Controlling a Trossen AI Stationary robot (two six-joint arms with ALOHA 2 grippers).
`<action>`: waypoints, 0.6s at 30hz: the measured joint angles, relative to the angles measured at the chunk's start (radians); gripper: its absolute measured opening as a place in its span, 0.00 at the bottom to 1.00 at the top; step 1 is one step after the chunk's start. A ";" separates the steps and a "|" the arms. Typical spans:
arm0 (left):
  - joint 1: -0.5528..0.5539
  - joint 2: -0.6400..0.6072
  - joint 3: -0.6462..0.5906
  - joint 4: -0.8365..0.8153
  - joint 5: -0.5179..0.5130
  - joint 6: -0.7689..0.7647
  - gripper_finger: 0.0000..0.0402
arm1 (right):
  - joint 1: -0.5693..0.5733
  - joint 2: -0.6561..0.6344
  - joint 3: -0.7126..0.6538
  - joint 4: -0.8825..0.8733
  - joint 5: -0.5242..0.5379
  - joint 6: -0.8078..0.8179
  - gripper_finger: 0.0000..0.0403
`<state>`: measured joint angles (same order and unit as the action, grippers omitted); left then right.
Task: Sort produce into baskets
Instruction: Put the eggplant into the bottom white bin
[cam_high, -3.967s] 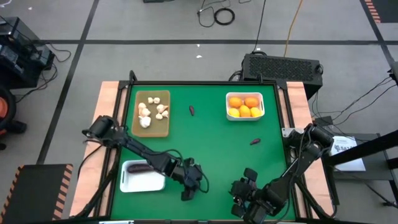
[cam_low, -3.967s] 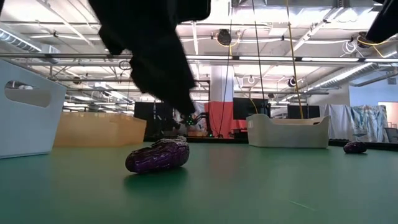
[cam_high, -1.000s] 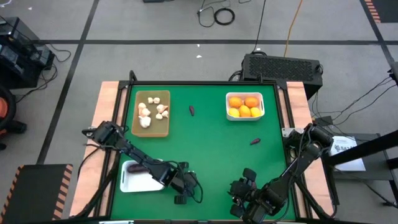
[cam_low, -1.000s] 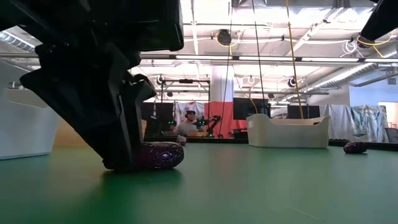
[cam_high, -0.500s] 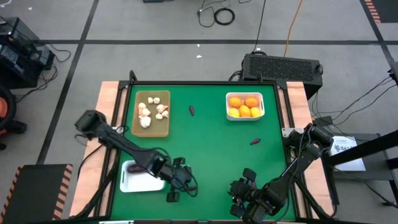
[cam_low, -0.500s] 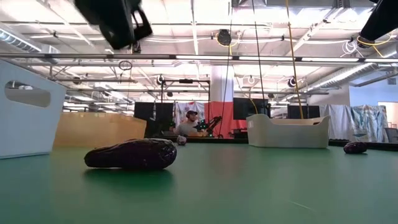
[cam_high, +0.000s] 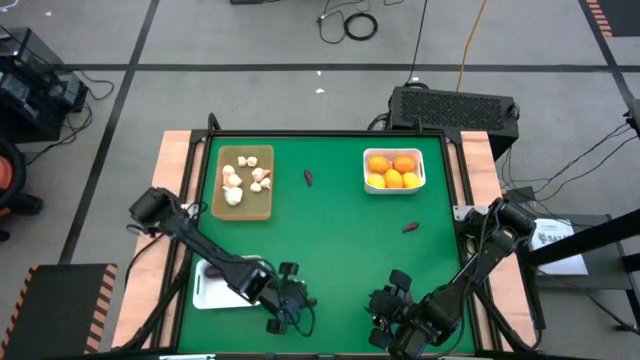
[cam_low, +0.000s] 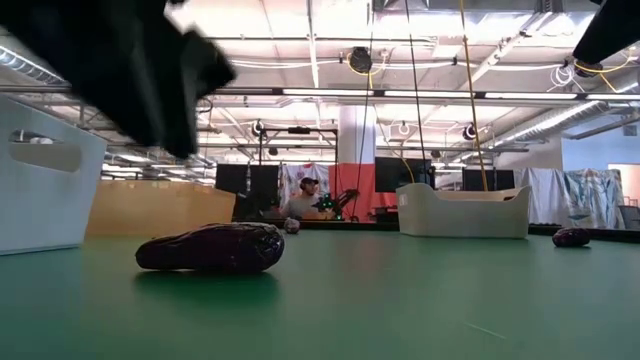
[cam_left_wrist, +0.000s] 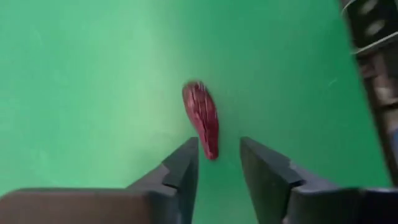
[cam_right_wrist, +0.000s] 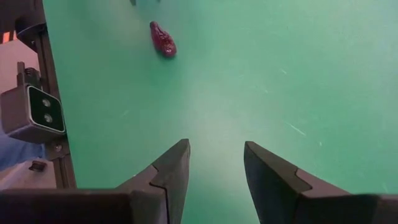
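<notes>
Since half a second ago, left pincer (cam_left_wrist: 216, 163) has moved sideways near the eggplant (cam_left_wrist: 201, 118), jaws parted, holding nothing. I fear one finger nudging it sideways across the tabletop (cam_left_wrist: 93, 74); right pincer (cam_right_wrist: 214, 167) waits open.

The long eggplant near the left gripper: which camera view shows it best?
The low view: the long eggplant lies in full profile on the table, unobstructed. The left wrist view shows it blurred, ahead of the left gripper. In the high view that arm mostly hides it.

The counter (cam_high: 340, 250) has a matt green top, smooth like a mat, with bare wood strips along its side edges. The long eggplant (cam_low: 212, 247) looks glossy, dark purple and slightly ridged. White trays (cam_low: 464, 213) look like smooth plastic; the tan tray (cam_high: 244, 184) looks plastic too.
</notes>
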<state>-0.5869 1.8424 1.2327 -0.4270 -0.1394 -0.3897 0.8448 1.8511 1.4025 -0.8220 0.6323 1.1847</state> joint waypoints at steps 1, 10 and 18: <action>-0.001 0.016 0.000 0.000 0.000 -0.016 0.33 | 0.000 0.000 0.000 0.003 0.000 0.000 0.36; 0.000 0.097 0.000 0.018 0.008 -0.050 0.46 | 0.000 0.000 0.000 0.004 0.000 0.000 0.36; 0.005 0.138 0.002 0.045 0.011 -0.042 0.47 | 0.000 0.000 0.000 0.003 0.000 0.000 0.36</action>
<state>-0.5823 1.9809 1.2343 -0.3824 -0.1284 -0.4312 0.8444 1.8511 1.4025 -0.8188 0.6319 1.1847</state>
